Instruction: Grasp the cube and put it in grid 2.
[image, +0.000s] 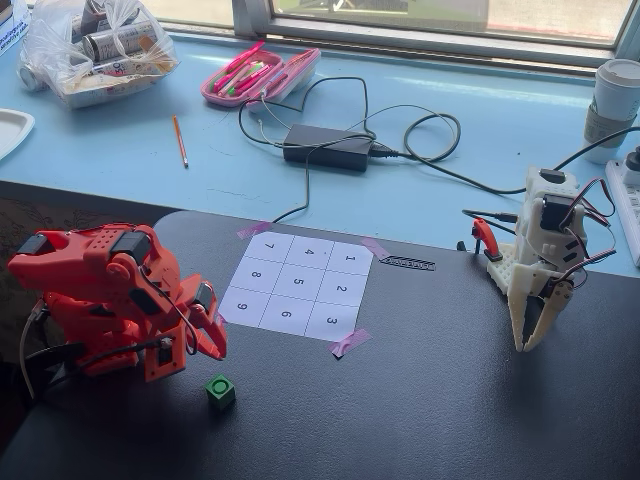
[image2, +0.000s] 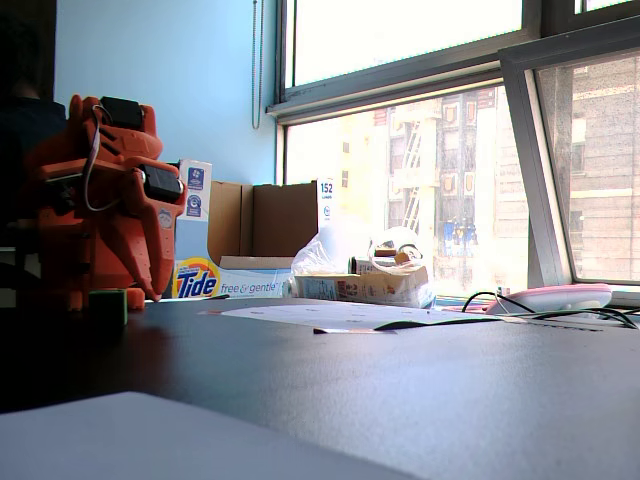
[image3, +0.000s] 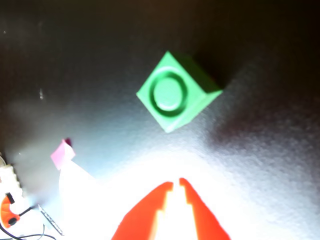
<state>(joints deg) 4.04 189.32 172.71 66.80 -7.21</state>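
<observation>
The green cube (image: 220, 391) with a round mark on top sits on the dark table, in front of the numbered sheet and off it. In the wrist view the cube (image3: 175, 92) lies ahead of the fingertips, apart from them. It shows dimly in a fixed view (image2: 107, 305) below the arm. My orange gripper (image: 212, 345) hangs just behind the cube, empty; in the wrist view the gripper (image3: 176, 182) has its tips nearly touching. Grid 2 (image: 342, 290) is the middle cell of the sheet's right column and holds nothing.
A white second arm (image: 545, 250) stands at the table's right edge. Pink tape scraps (image: 349, 342) hold the sheet's corners; one shows in the wrist view (image3: 62, 154). Behind the table lie a power brick with cables (image: 327, 147), a pink pencil case (image: 260, 75) and a bag.
</observation>
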